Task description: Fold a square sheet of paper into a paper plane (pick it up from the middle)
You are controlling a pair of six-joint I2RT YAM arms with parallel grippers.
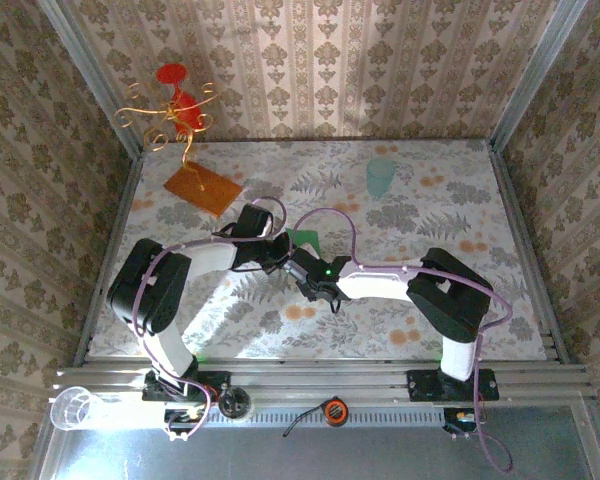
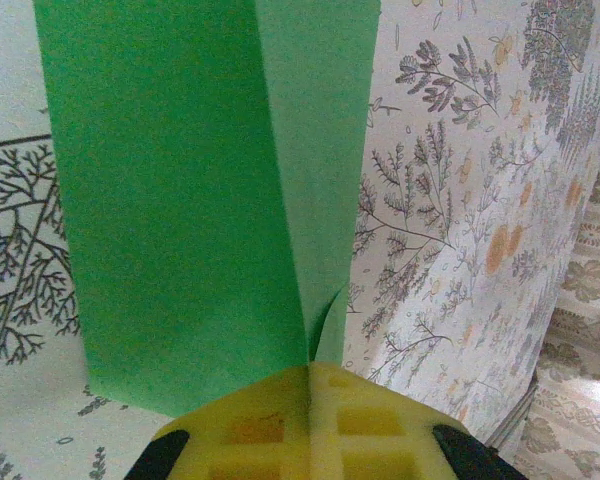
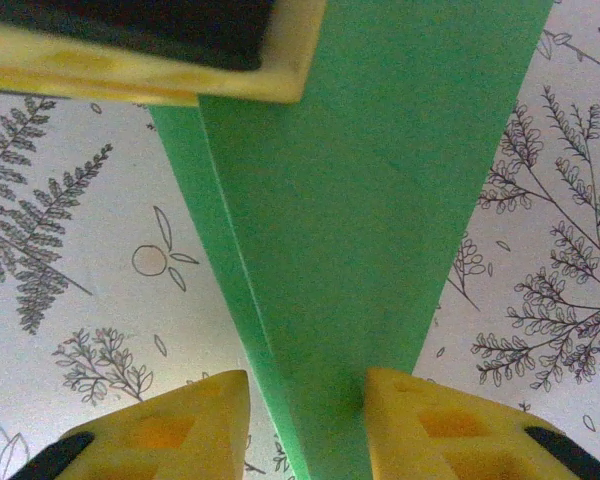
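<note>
The green paper plane (image 1: 302,240) is a narrow folded dart held above the floral table near its middle. My left gripper (image 1: 280,250) is shut on it. In the left wrist view the yellow pads (image 2: 260,420) press together on the centre crease, and the paper plane (image 2: 200,200) fans out away from them. My right gripper (image 1: 302,266) faces it from the other side and is open. In the right wrist view the paper plane (image 3: 370,220) passes between the fingers (image 3: 440,425); the right pad touches it and the left pad stands apart. The left gripper's pad (image 3: 160,70) shows at the top.
An orange-brown board (image 1: 202,188) with a gold and red wire stand (image 1: 175,105) sits at the back left. A teal cup (image 1: 381,176) stands at the back right. A clear cup (image 1: 75,408) and a tape measure (image 1: 332,410) lie on the near rail.
</note>
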